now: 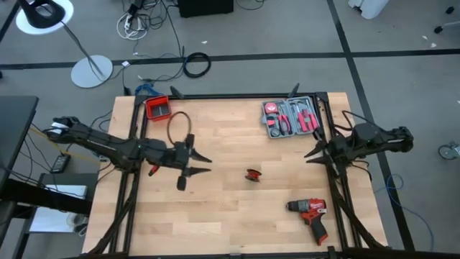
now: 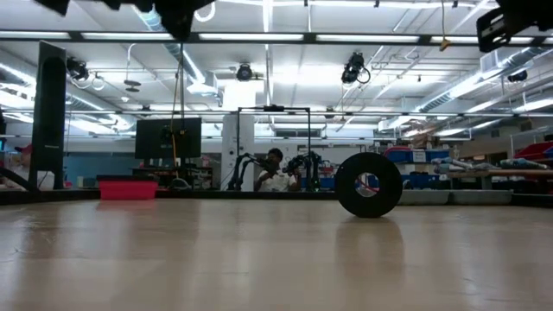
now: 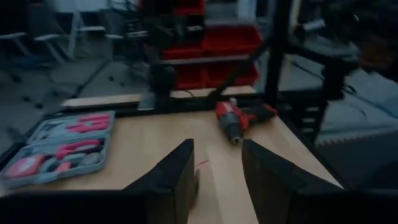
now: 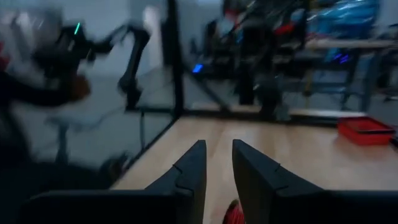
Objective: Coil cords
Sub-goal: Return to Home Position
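Observation:
A small red and black cord bundle [image 1: 253, 175] lies on the wooden table near its middle. In the low view it seems to be the dark ring [image 2: 369, 184] standing on the table. My left gripper's own thin dark cable [image 1: 177, 124] loops above the table from beside the red bin toward my left arm. My left gripper [image 1: 210, 164] is open and empty, pointing toward the table's right, left of the bundle; it also shows in the left wrist view [image 3: 217, 163]. My right gripper [image 1: 309, 152] is open and empty at the right, pointing left; it also shows in the right wrist view [image 4: 219, 158].
A red bin [image 1: 157, 108] stands at the far left corner. An open grey tool case [image 1: 290, 119] lies at the far right. A red drill [image 1: 310, 214] lies near the front right. A black cable ring [image 1: 196, 65] lies on the floor beyond the table.

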